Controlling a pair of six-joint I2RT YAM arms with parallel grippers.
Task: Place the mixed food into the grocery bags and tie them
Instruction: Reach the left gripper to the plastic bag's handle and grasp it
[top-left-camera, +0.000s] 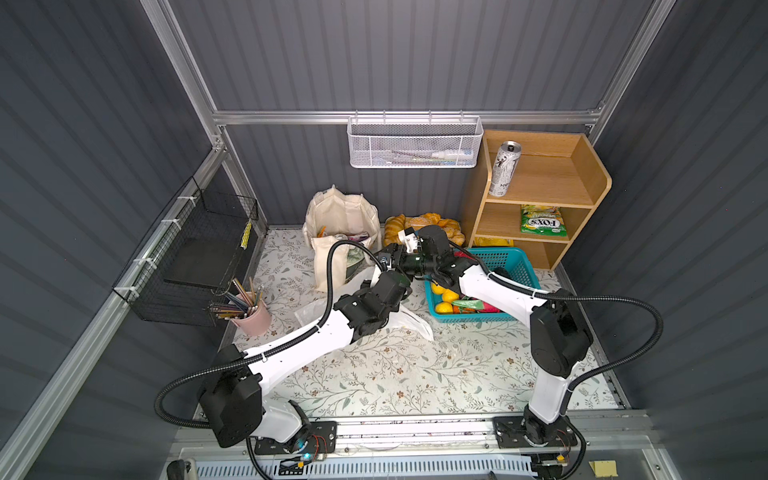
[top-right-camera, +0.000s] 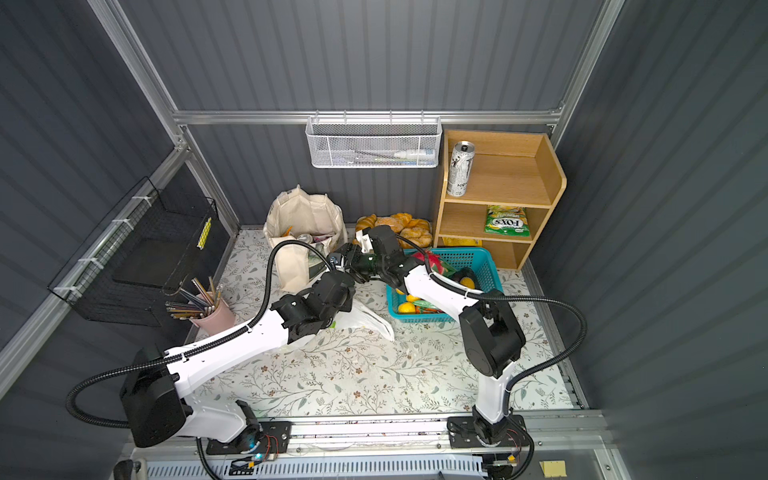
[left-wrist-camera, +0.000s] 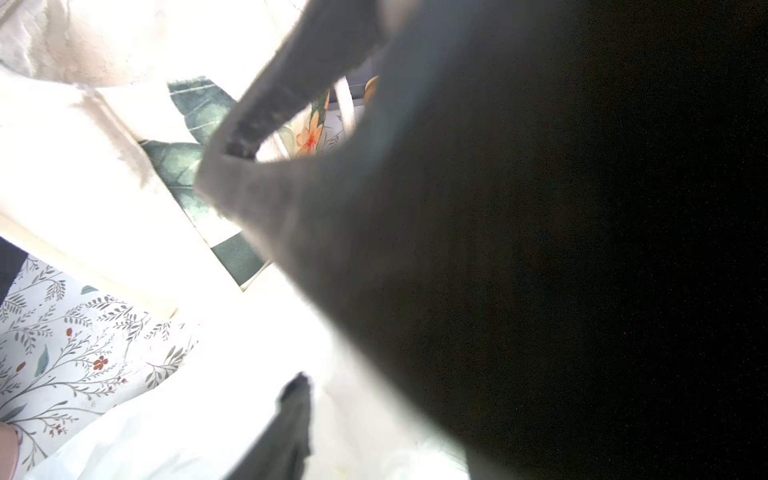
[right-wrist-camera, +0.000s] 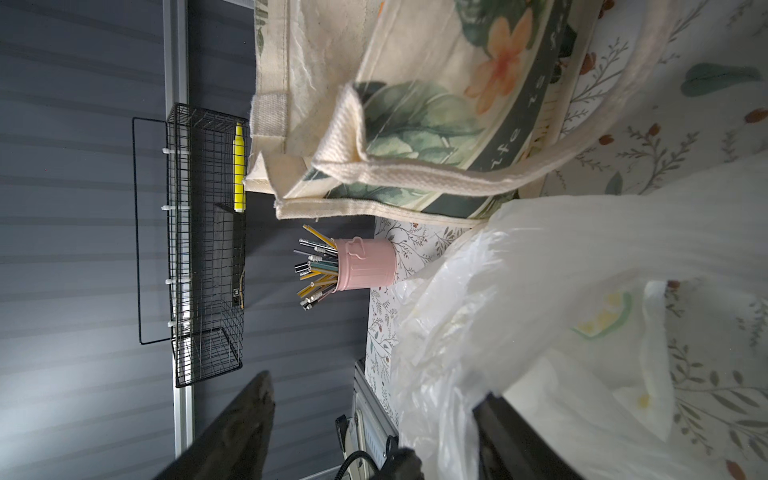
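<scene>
Carrier (right-wrist-camera: 561, 257) bunches between wide jaws of right pincer (right-wrist-camera: 376, 388).

- The left arm (top-left-camera: 299, 340) is stretched from its base at 7 o'clock toward the centre, with the wrist turned toward 12 o'clock.
- The left end effector (top-left-camera: 387, 262) is placed just beside the right one; its jaws are about half open.
- The right arm (top-left-camera: 494, 291) is folded at the elbow, with the forearm aimed toward 9 o'clock.
- The right end effector (right-wrist-camera: 374, 386) is held with its jaws wide apart.
</scene>
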